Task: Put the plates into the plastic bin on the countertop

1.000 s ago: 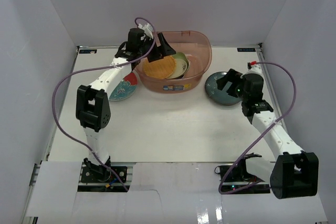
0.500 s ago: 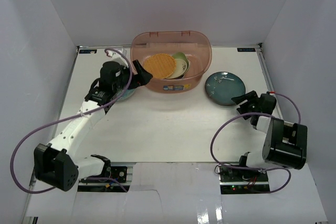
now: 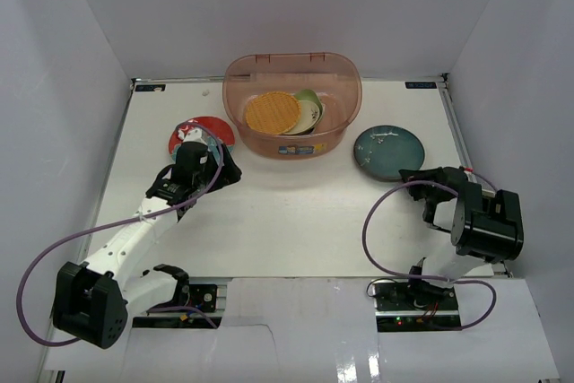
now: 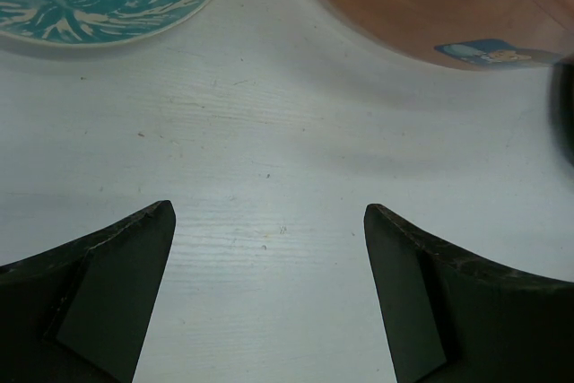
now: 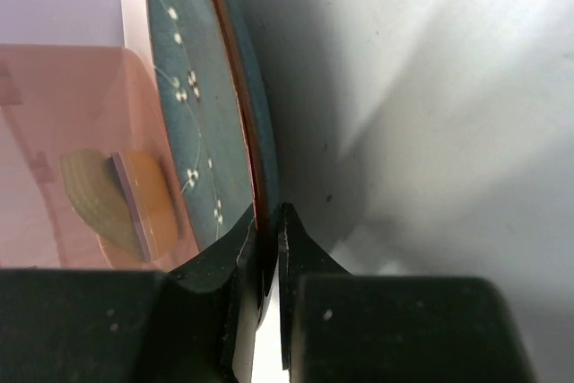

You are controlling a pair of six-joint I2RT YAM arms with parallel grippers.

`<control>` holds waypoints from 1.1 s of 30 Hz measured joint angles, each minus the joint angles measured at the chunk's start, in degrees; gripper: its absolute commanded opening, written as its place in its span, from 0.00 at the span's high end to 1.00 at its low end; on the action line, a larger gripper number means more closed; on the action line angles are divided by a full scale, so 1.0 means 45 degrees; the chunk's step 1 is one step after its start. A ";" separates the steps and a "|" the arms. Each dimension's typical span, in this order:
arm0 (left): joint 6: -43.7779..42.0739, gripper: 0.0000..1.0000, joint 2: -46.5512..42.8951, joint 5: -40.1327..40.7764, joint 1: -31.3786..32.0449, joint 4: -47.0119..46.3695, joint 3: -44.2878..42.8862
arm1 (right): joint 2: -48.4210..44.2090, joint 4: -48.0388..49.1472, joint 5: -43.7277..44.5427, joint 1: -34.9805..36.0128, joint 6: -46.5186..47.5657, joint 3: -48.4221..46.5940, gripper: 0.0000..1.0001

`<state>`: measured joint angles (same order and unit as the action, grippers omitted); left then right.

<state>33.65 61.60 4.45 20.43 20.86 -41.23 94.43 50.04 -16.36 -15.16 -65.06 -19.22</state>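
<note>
Out on the left, the round red plate with the teal flower [image 3: 203,128] lies flat on the white rectangular countertop [image 3: 296,213], well outside the tub. Its near edge is hidden under the left arm in the overhead view. The left gripper [image 4: 269,213] hovers low just in front of it, black fingers [image 4: 108,284] spread wide with only bare white surface between them. It holds nothing. In its wrist view, the flowered plate peeks in at the upper left and the tub wall at the upper right.

Centre stage at the back is the large translucent reddish-brown oval plastic bin [image 3: 352,87], a small blue label sticker [image 4: 489,51] on its near side. Inside it, the round orange plate [image 3: 272,112] leans over a cream dish [image 3: 308,116], and a green one [image 3: 309,96] shows behind. More may sit under them, but I cannot tell.

Right of the bin, apart from it, the round dark teal plate with white speckles [image 3: 384,150] rests on the countertop. The right arm is folded back tight near its base. The right gripper [image 5: 267,217] sits at the plate's near-right edge, rolled on its side. Its fingers are drawn to a narrow slit, and the plate's brown rim runs straight into that slit, pinched there.
</note>
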 measured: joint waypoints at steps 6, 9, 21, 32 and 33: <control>0.0063 0.02 0.0015 0.0301 0.0194 -0.0058 -0.0005 | -0.4129 -0.3696 0.1370 -0.0107 0.1477 -0.0199 0.92; 0.0000 0.02 -0.0049 0.0593 0.0432 -0.0058 -0.0019 | -0.5775 -0.5149 0.1705 -0.0039 0.2395 -0.1520 0.92; -0.0146 0.02 -0.0962 0.1477 0.1394 -0.0029 -0.0068 | -0.2589 -0.6858 0.0243 0.5192 0.5600 -1.1934 0.92; -0.0136 0.02 -0.1409 0.2152 0.1802 0.0141 -0.0068 | 0.4410 -1.1176 -0.0335 0.7830 0.7310 -1.8107 0.92; -0.0136 0.02 -0.1409 0.2181 0.1817 0.0146 -0.0068 | 0.4726 -1.1463 -0.0189 0.7873 0.7417 -1.8180 0.92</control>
<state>33.04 55.27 14.26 28.60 21.52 -41.54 115.70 -1.54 -17.21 20.27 -31.68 -101.03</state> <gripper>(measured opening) 0.969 0.133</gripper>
